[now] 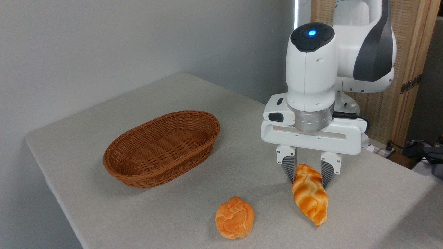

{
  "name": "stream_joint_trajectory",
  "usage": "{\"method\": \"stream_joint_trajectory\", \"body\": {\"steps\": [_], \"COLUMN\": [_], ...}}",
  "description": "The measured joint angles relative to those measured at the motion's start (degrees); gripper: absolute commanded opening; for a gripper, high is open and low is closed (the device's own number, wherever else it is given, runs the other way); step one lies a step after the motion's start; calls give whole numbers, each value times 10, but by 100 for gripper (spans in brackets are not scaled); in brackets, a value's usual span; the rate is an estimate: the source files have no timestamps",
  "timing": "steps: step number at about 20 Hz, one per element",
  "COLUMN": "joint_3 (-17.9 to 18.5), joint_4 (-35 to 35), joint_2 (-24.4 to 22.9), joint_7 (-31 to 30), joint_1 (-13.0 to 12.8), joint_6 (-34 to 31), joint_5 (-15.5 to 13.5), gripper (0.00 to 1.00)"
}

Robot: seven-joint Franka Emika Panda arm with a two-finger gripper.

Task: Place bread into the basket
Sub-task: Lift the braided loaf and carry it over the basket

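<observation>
The tool (307,177) is closing around the bread (310,194) near its far end, one finger on each side. The loaf lies on the table right of the basket (162,147), well apart from it, with a bun (235,217) near it. Judged from this, lift it clear of the rim, carry it over the hollow, turn it along the basket's length, and lower before releasing.

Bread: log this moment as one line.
hand: around bread upper end, grip unconfirmed | basket: empty | bun: on table, untouched
</observation>
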Motion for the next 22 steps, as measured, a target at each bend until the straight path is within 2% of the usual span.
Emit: {"method": "stream_joint_trajectory", "body": {"steps": [8, 11, 13, 18, 22], "joint_3": [-3, -34, -61, -100, -178], "joint_4": [2, 28, 68, 199, 308], "joint_2": [0, -1, -2, 6, 40], "joint_7": [5, 5, 5, -4, -16], "joint_1": [0, -1, -2, -3, -4], "joint_6": [0, -1, -23, -119, -141], "joint_5": [0, -9, -24, -59, -87], "gripper": [42, 41, 39, 39, 39]}}
